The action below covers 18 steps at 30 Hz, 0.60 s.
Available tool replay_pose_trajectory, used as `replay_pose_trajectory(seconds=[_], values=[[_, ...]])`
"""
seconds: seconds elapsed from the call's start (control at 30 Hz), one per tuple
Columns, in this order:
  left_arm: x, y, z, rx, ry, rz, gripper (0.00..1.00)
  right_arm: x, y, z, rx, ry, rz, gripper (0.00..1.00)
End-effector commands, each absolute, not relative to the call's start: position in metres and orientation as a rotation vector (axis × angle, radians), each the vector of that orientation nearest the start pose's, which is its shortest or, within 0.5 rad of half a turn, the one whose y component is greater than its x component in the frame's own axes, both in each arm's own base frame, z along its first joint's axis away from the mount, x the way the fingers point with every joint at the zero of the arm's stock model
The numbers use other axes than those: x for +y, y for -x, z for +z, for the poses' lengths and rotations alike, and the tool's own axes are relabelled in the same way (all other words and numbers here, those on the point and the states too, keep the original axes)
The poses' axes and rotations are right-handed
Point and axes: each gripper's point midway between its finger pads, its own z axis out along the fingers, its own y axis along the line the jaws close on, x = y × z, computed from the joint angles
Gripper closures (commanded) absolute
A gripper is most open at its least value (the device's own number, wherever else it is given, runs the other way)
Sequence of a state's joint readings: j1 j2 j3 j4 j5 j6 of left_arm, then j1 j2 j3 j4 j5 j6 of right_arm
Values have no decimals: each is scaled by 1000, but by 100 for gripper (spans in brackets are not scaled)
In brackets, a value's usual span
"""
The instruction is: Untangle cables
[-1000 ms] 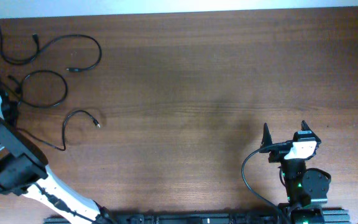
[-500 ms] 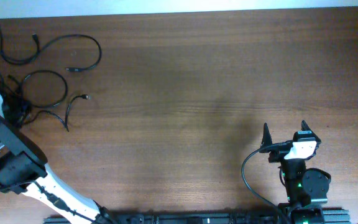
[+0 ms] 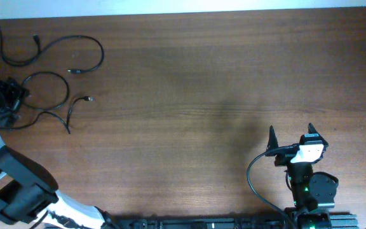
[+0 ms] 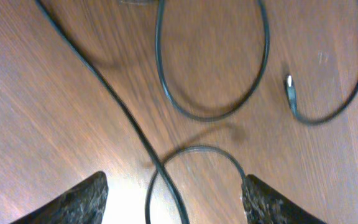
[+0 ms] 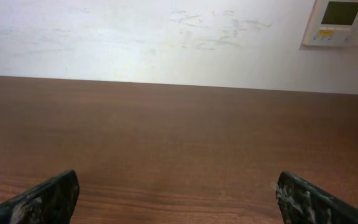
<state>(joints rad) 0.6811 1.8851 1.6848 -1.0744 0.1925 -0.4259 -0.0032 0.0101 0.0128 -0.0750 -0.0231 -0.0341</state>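
Several thin black cables lie curled at the far left of the table. One long cable runs round to a plug. A round loop sits below it. A third cable ends in a plug. My left gripper hovers over the left ends of these cables. In the left wrist view it is open, with a cable strand lying on the wood between its fingers, a loop and a plug beyond. My right gripper is open and empty at the front right, and it also shows in the right wrist view.
The wooden table ends at a white wall along its far edge. A wall control panel shows at the upper right of the right wrist view. The right arm's own thick black wire loops beside its base.
The cable with the lower plug was dragged up and to the left, its loop now tighter. My left arm then moved toward the far left edge. The right arm has not moved.
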Motion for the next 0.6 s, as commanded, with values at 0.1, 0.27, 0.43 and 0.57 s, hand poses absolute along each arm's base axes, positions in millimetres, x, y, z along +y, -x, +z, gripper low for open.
replay_pose_trajectory(seconds=[0.1, 0.27, 0.43, 0.57], values=[[183, -353, 126, 2608, 1351, -333, 28, 1, -246, 156, 1647, 38, -19, 1], [162, -339, 97, 2760, 1300, -133, 29, 1, -246, 156, 1647, 38, -20, 2], [167, -324, 86, 2802, 1323, -26, 51, 1, -246, 156, 1647, 38, -19, 2], [168, -319, 85, 2816, 1330, -1, 80, 1, -246, 156, 1647, 38, -19, 1]])
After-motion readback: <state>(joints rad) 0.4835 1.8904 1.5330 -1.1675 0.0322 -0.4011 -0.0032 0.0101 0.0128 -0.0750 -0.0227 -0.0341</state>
